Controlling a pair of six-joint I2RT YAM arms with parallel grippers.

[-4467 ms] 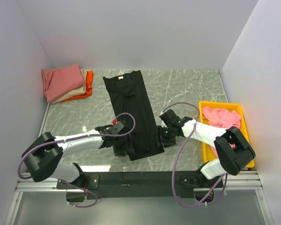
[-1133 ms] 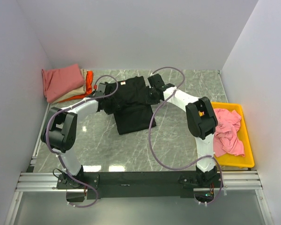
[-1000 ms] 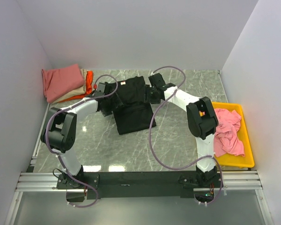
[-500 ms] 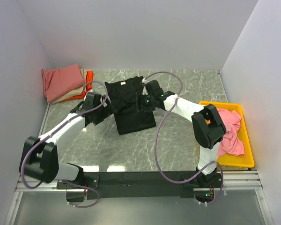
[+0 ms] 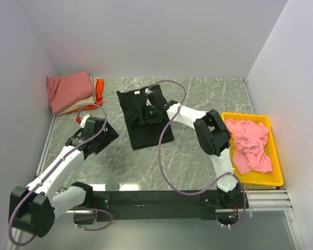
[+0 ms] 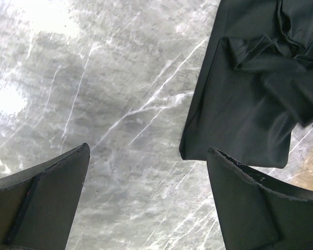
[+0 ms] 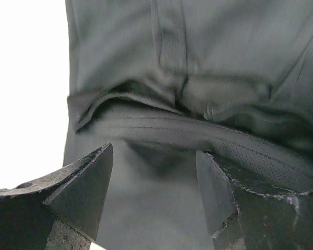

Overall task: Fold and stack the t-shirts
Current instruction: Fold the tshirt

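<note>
Since hanging low over the black t-shirt with jaws spread and nothing held, best placed for the next touch: the right gripper. Directly beneath it, a raised ridge of dark cloth crossing the gap between the jaws, close but, as far as can be told, not pinched. Outward from there, folded into a long block on the table, long axis running from the far collar end with its small white tag toward the near hem, slightly slanted. Sits on the collar half of that axis.

Off to the shirt's left, over bare table: the left gripper, likewise spread open and empty. From its camera, the shirt's corner up and to the right, near but apart. Needs a sideways reach before helping.

Farther out, in the far-left corner, the stack of folded shirts, dusty-red on top, beige and orange below. Lies left of and beyond the black shirt, nearer the left arm, so probably calls for a carry leftward. On the right, a crumpled pink shirt in the yellow bin.
</note>
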